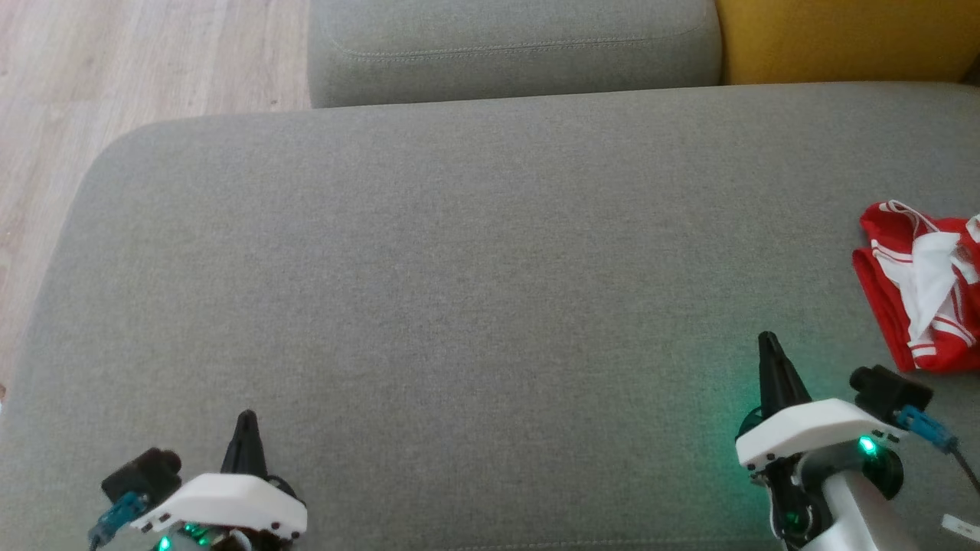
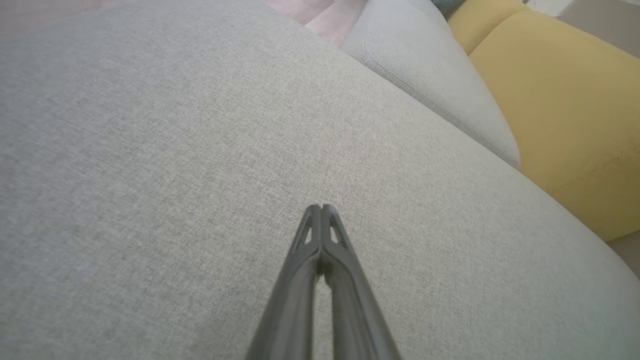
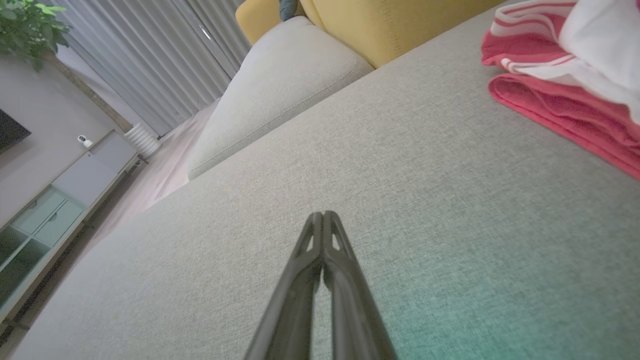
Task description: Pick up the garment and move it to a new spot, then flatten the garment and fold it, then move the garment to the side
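A crumpled red and white garment (image 1: 922, 287) lies at the right edge of the grey sofa seat (image 1: 459, 291); the right wrist view has the garment (image 3: 560, 65) at its upper right. My right gripper (image 1: 768, 340) is shut and empty, above the seat to the left of and nearer than the garment, apart from it. In the right wrist view its fingertips (image 3: 322, 215) are pressed together. My left gripper (image 1: 246, 417) is shut and empty at the lower left, far from the garment. The left wrist view has its closed fingertips (image 2: 320, 207) over bare grey fabric.
A grey back cushion (image 1: 513, 46) and a yellow cushion (image 1: 842, 38) stand behind the seat. Wooden floor (image 1: 115, 69) lies beyond the seat's left edge. In the right wrist view, curtains (image 3: 150, 55), a low cabinet (image 3: 60, 200) and a plant (image 3: 30, 25) stand farther off.
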Motion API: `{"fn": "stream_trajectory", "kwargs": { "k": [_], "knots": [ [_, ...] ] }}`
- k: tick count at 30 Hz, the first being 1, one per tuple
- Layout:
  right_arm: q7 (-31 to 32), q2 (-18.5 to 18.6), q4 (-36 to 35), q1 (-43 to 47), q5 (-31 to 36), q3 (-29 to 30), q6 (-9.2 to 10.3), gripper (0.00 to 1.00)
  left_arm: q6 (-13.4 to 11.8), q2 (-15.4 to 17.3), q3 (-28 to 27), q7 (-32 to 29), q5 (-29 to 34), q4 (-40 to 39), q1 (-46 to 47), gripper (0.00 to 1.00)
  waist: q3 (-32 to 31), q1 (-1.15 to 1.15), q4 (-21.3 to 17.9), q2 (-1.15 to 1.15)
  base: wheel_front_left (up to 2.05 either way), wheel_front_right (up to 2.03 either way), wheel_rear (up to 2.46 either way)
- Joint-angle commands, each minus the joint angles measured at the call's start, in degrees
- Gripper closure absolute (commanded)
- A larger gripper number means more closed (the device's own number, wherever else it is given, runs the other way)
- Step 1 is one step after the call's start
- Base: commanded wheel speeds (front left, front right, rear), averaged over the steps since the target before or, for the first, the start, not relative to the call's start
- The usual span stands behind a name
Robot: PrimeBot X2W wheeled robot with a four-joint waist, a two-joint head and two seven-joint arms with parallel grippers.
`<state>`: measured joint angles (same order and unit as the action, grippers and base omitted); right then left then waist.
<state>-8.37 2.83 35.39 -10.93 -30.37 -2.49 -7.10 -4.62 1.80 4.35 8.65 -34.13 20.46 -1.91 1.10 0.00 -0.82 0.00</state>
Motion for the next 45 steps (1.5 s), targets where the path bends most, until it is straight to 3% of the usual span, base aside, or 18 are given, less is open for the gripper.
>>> {"fn": "stream_trajectory", "kwargs": {
  "k": [1,45],
  "knots": [
    [0.27,0.19,-2.52,-1.24,-1.83,0.21,-0.12,1.0,0.45,0.49,-1.44,-0.22,-1.59,-2.11,3.0,1.0,-0.01,0.0,0.01,0.0,0.0,0.0,0.0],
    [7.37,0.12,-11.7,1.68,-31.04,4.5,-0.25,1.0,6.13,0.78,-6.02,-7.48,-29.09,-4.19,5.49,1.0,-0.46,0.0,0.41,0.0,0.0,0.0,0.0]
  ]
}}
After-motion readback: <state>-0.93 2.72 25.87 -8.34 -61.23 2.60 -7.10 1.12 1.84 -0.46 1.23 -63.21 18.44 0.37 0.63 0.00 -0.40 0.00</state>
